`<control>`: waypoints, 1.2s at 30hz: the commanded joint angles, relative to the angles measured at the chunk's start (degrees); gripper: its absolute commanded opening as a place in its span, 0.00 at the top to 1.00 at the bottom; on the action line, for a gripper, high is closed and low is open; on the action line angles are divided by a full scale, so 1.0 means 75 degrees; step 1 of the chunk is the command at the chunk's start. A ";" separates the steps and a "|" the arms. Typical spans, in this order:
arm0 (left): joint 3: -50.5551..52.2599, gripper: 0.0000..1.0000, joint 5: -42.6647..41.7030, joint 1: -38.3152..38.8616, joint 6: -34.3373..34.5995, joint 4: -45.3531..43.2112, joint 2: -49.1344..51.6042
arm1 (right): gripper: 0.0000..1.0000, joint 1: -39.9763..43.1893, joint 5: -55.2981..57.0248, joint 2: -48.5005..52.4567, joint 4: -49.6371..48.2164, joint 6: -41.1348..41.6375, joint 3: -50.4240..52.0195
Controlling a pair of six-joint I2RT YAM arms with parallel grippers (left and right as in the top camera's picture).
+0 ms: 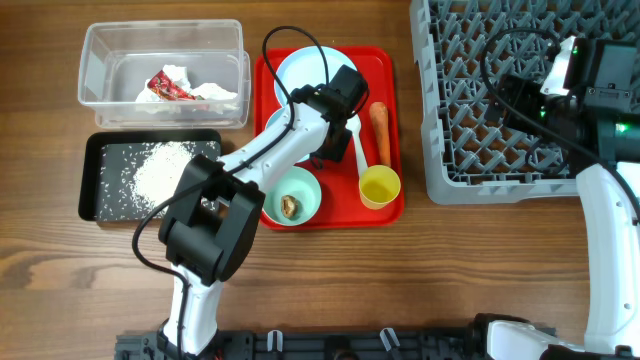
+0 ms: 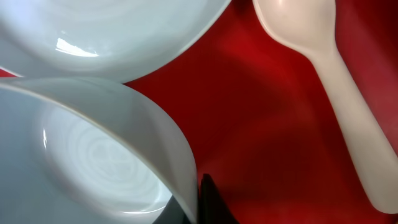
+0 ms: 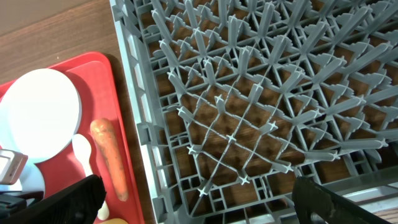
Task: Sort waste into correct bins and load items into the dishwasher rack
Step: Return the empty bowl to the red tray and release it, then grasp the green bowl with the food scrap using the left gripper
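My left gripper [image 1: 325, 150] is shut on the rim of a light blue bowl [image 2: 93, 155] on the red tray, with one finger inside the wall and one outside. Beside it lie the blue plate [image 1: 305, 70], white spoon [image 1: 358, 150], orange carrot [image 1: 381, 130] and yellow cup [image 1: 379, 186]. A second bowl [image 1: 305, 190] holds the brown lump [image 1: 290, 206]. The napkin with red wrapper [image 1: 168, 88] lies in the clear tub [image 1: 100, 60]. Rice [image 1: 160, 172] lies in the black tray [image 1: 95, 150]. My right gripper [image 3: 199, 205] is open and empty over the grey rack [image 1: 470, 150].
The red tray [image 1: 385, 60] sits between the bins and the rack, its right edge close to the rack's left wall. In the right wrist view the carrot [image 3: 111, 158] lies near that edge. Bare wooden table runs along the front.
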State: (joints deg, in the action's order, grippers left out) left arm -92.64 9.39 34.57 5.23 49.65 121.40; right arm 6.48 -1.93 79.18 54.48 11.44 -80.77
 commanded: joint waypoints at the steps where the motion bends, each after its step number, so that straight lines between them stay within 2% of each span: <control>1: -0.0029 0.82 0.0157 0.0044 -0.0058 0.0038 0.0035 | 0.00 0.0017 -0.0090 0.0017 0.0032 -0.0119 -0.0029; 2: -0.0029 0.64 0.0160 0.0044 -0.0061 0.0096 0.0035 | 0.00 0.0017 -0.0090 0.0017 0.0038 -0.0122 -0.0026; 3: -0.0029 0.52 0.0166 0.0041 -0.0064 0.0134 0.0035 | 0.00 0.0017 -0.0090 0.0017 0.0052 -0.0119 -0.0026; 4: -0.0029 0.48 0.0178 0.0023 -0.0061 0.0160 0.0026 | 0.00 0.0017 -0.0090 0.0017 0.0055 -0.0122 -0.0029; 8: -0.0635 0.47 0.0189 0.0000 0.0000 0.0956 -0.0341 | 0.00 0.0017 -0.0090 0.0017 0.0017 -0.0119 -0.0029; 12: -0.1201 0.40 -0.0015 0.0015 0.0227 0.1760 -0.1023 | 0.00 0.0017 -0.0090 0.0017 0.0029 -0.0122 -0.0026; 14: -0.1201 0.40 -0.0469 0.0015 0.0256 0.2157 -0.1236 | 0.00 0.0017 -0.0090 0.0017 0.0023 -0.0128 -0.0029; 17: -0.1052 0.42 -0.1157 0.0015 0.1122 0.3028 -0.1186 | 0.00 0.0017 -0.0087 0.0017 0.0041 -0.0131 -0.0029; 20: -0.0356 0.44 -0.1953 0.0125 0.1288 0.2897 -0.1186 | 0.00 0.0017 -0.0090 0.0017 -0.0003 -0.0128 -0.0029; 22: 0.0073 0.44 -0.1964 0.0233 0.1620 0.2798 -0.1186 | 0.00 0.0017 -0.0087 0.0017 0.0017 -0.0125 -0.0029; 29: 0.1128 0.46 -0.1932 0.0641 0.1775 0.2087 -0.1186 | 0.00 0.0017 -0.0090 0.0017 0.0061 -0.0122 -0.0026; 33: 0.2008 0.56 -0.1839 0.0813 0.1880 0.1224 -0.1186 | 0.00 0.0017 -0.0090 0.0017 0.0085 -0.0125 -0.0026; 36: 0.2174 0.66 -0.1078 0.0807 0.2544 0.1294 -0.1186 | 0.00 0.0017 -0.0090 0.0017 0.0085 -0.0122 -0.0026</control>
State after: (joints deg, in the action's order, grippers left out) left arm -77.65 -3.60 40.51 19.29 59.07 112.29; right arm 6.48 -1.93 79.18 55.11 11.25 -80.77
